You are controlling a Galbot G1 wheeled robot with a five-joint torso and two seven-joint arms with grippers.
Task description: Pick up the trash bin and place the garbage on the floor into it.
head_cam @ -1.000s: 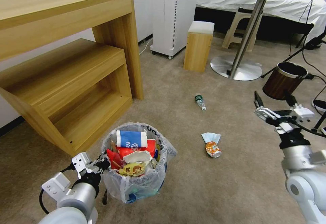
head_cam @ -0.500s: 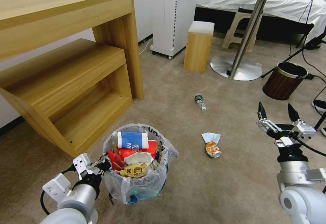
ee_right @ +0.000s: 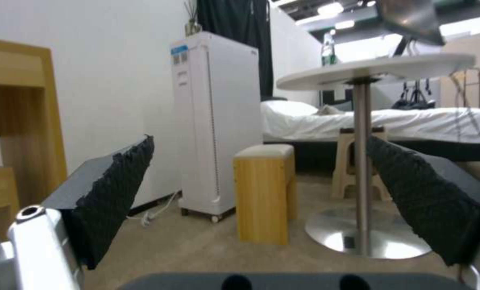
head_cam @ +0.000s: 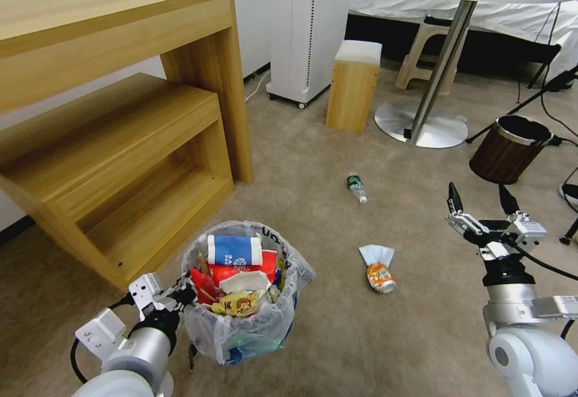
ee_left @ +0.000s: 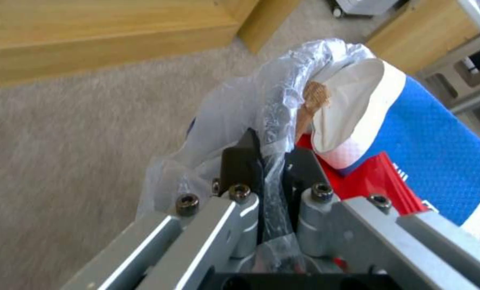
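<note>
Crinkled clear-bagged trash bin (head_cam: 244,300) pinched at rim by left gripper (ee_left: 269,161), right gripper (head_cam: 481,204) jaws wide, empty

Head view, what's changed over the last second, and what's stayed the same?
The right gripper dropped lower, levelled out and pulled back slightly toward the robot, fingers open and empty above the floor. The whole picture shifted a little, so the camera moved. The left gripper stays clamped on the trash bin rim. The small plastic bottle and the crushed orange can lie where they were.
</note>
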